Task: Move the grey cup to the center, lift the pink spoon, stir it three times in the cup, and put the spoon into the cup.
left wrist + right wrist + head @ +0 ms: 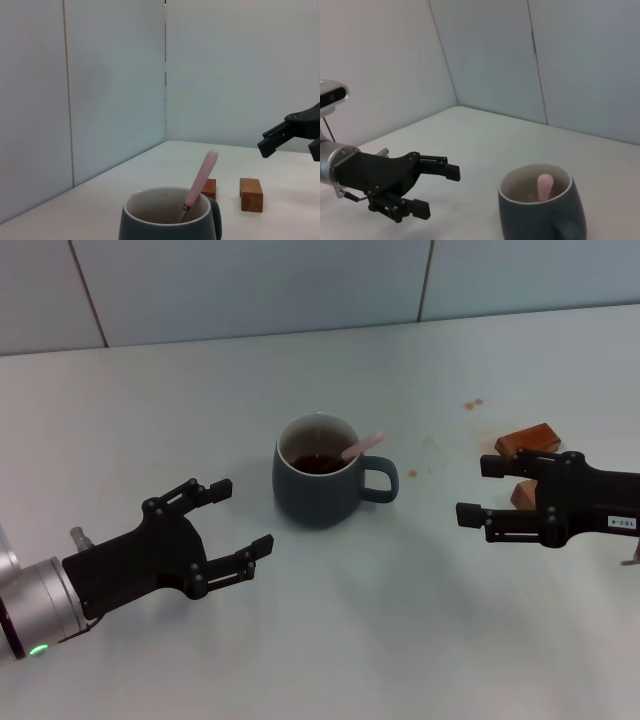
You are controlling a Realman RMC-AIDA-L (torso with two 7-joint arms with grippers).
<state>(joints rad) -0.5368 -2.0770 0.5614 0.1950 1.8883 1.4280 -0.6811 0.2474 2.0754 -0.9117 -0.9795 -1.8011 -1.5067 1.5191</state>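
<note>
A: While we're on this one, where's the grey cup (pixel 320 472)?

B: Mid table (pixel 150 420), upright, loop handle toward robot's right. Dark brown liquid in the bottom, off-white inside.

A: Pink spoon (pixel 362 446)?

B: In the cup. Bowl end down in the liquid, pink handle leaning on the rim on the handle side, tip sticking out past it. L wrist view shows it tilted, w/ the metal neck just inside the rim.

A: Left gripper (pixel 240 522)?

B: Low over the table on robot's left, near the cup but apart from it. Fingers spread wide, nothing between them.

A: Right gripper (pixel 480 490)?

B: On robot's right, past the cup handle, apart from it. Also spread wide, holding nothing, fingertips pointing at the cup.

A: Anything else?

B: Two small brown wooden blocks (pixel 528 440) by the right gripper; one partly hidden behind it. Few brown specks on the table nr them. Pale panel wall (pixel 250 285) behind.
</note>
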